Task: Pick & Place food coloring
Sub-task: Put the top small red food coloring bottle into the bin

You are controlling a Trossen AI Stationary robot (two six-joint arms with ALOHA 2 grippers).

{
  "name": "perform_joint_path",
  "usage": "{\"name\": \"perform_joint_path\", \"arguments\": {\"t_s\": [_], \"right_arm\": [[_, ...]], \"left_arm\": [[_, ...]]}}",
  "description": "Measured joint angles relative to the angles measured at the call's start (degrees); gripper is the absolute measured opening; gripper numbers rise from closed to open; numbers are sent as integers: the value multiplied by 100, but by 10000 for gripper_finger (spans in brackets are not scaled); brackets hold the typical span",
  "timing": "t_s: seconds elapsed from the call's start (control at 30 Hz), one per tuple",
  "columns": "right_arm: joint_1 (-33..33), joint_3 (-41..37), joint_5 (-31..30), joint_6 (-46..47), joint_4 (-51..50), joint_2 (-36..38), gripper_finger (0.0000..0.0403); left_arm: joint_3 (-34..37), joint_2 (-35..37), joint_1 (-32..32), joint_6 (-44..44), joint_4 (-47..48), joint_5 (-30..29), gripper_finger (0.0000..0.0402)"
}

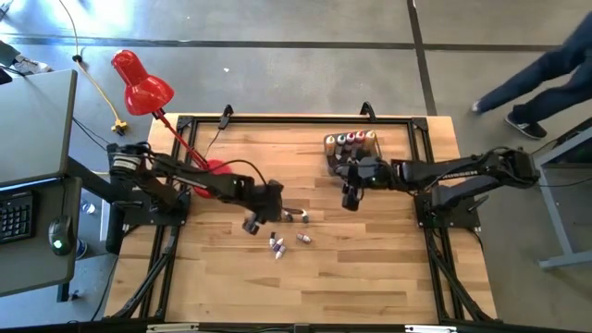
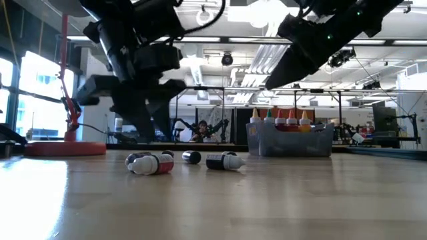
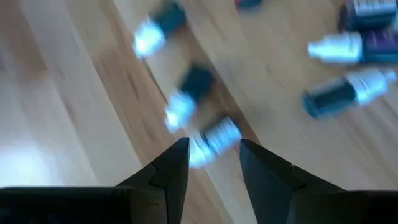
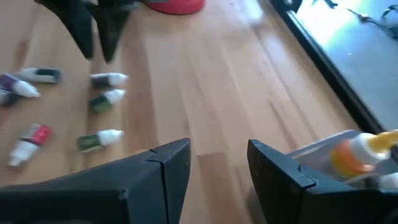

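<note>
Your left claw point(image 3: 214, 163) hung half-open, empty, above a small bottle point(image 3: 214, 138), positioned for pickup; right claw point(image 4: 219, 163) open, empty, beside tub point(image 1: 350, 148).

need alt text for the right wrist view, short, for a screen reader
The right gripper hovers empty, fingers open, above a wooden table. Small food coloring bottles lie scattered ahead of it, beneath the left gripper. An orange bottle stands in a grey tub beside the right gripper.
</note>
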State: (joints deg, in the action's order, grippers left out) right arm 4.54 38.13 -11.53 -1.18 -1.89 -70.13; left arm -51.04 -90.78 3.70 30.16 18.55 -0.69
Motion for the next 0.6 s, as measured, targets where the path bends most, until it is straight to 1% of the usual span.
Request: {"name": "perform_joint_path", "arguments": {"t_s": [0.07, 0.13, 0.23, 0.33, 0.5, 0.6], "right_arm": [[-129, 0, 0, 123, -3, 0, 154], [-237, 0, -1, 124, -4, 0, 154], [-347, 0, -2, 124, -7, 0, 154], [-410, 0, -4, 124, -11, 0, 154], [-440, 0, -4, 124, -14, 0, 154], [-440, 1, -7, 126, -15, 0, 154]], "left_arm": [[-5, -91, 107, 303, -366, -163, 138], [-5, -152, 181, 592, -428, -279, 138], [-2, -303, 210, 922, -446, -279, 138], [-1, -456, 193, 1040, -484, -247, 138], [-6, -733, 193, 1305, -551, -385, 138], [-20, -831, 195, 1311, -556, -404, 138]]}}
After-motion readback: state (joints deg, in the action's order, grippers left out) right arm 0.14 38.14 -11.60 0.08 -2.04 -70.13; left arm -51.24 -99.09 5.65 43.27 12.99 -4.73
